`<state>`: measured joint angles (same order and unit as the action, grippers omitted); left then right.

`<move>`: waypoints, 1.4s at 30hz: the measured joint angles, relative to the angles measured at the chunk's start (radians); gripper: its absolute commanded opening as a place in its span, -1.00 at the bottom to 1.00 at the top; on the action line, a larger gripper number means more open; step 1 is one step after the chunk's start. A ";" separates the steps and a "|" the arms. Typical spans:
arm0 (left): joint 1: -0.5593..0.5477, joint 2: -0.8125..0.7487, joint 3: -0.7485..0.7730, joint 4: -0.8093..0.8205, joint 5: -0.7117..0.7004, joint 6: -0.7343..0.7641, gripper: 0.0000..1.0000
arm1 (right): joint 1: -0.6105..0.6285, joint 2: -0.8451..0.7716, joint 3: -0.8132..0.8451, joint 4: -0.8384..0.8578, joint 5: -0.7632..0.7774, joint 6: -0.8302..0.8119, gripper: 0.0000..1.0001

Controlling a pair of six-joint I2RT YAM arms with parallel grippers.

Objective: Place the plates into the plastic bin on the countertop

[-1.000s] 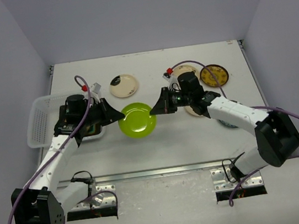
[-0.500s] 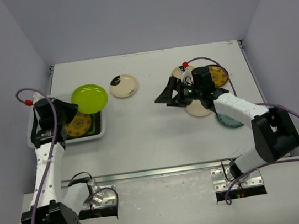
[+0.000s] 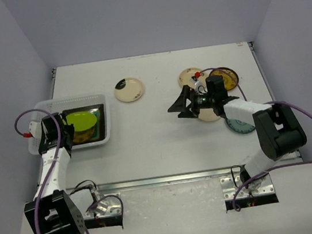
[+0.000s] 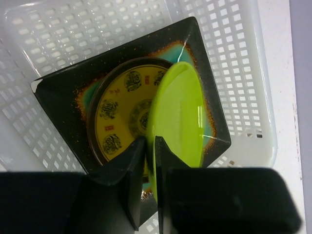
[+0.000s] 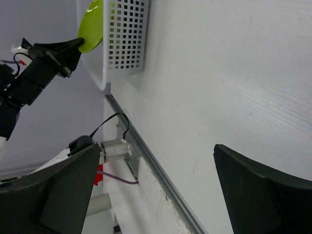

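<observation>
Lime-green plate [image 4: 178,117]: near rim pinched by left gripper [image 4: 150,146], jaws clamped on it. Held steeply tilted inside plastic bin [image 4: 234,73], over patterned plate [image 4: 119,112], which lies on square plate [image 4: 58,92]. Contact with those below cannot be told.
Long axis: runs from fingers toward far bin wall, free rim leading.
Progress, as judged: two plates binned, third not yet released.
Left on countertop [image 3: 148,147]: cream plate [image 3: 129,89] and cluster of plates [image 3: 224,77] beside right gripper [image 3: 179,108], which is spread wide and empty.

Lime-green plate [image 4: 178,114] — white mesh bin [image 4: 234,48]
</observation>
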<state>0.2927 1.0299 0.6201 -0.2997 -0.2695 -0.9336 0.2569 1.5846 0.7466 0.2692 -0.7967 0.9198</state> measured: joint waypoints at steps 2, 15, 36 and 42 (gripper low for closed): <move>0.004 0.013 -0.011 0.018 -0.010 -0.012 -0.54 | 0.001 0.004 0.004 -0.007 0.000 -0.016 0.98; 0.004 -0.037 -0.014 0.025 -0.030 -0.041 1.00 | 0.073 0.175 0.257 -0.224 0.176 -0.180 0.98; -0.037 -0.379 0.049 -0.054 0.569 0.345 1.00 | 0.172 0.876 0.969 -0.070 0.468 0.129 0.13; -0.038 -0.386 0.050 -0.066 0.619 0.397 1.00 | 0.210 0.997 1.150 -0.092 0.599 0.193 -0.70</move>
<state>0.2543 0.6436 0.6704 -0.3656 0.3495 -0.5367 0.4674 2.5815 1.8962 0.1775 -0.1975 1.1124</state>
